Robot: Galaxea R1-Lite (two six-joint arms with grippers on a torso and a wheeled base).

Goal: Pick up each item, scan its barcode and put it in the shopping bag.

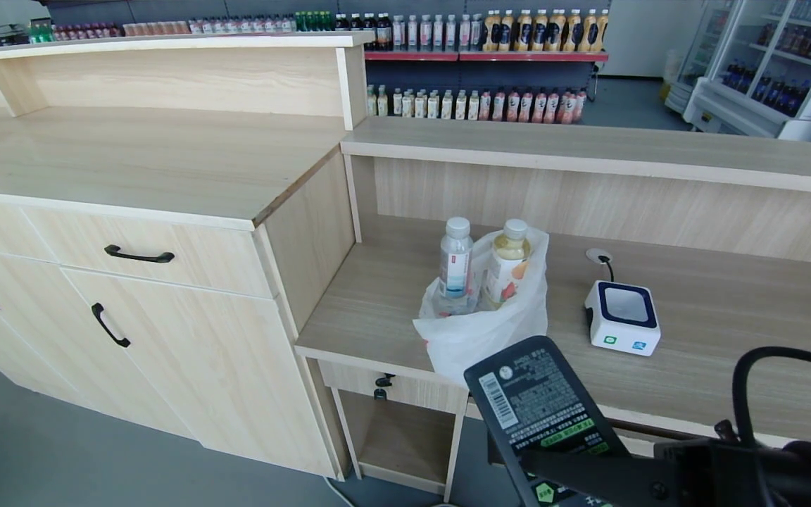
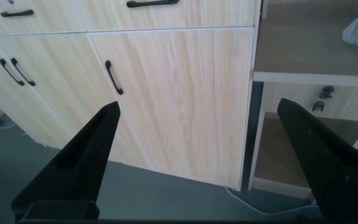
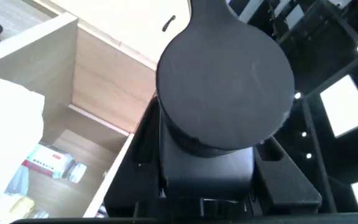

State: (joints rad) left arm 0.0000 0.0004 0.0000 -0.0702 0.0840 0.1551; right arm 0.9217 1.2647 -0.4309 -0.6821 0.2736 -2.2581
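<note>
My right gripper is shut on a black flat-sided bottle with a white barcode on its side, held in front of the counter's near edge, below the bag. From the right wrist, the item's round black end sits between my right gripper jaws. A white shopping bag stands on the low counter with a clear water bottle and a yellow drink bottle upright inside. The white scanner lies to the bag's right. My left gripper hangs open and empty before the cabinet doors.
A tall cabinet with black-handled drawers and doors stands left of the low counter. A raised ledge runs behind the counter. Under the counter is an open shelf and a drawer with keys. Shelves of drinks line the back.
</note>
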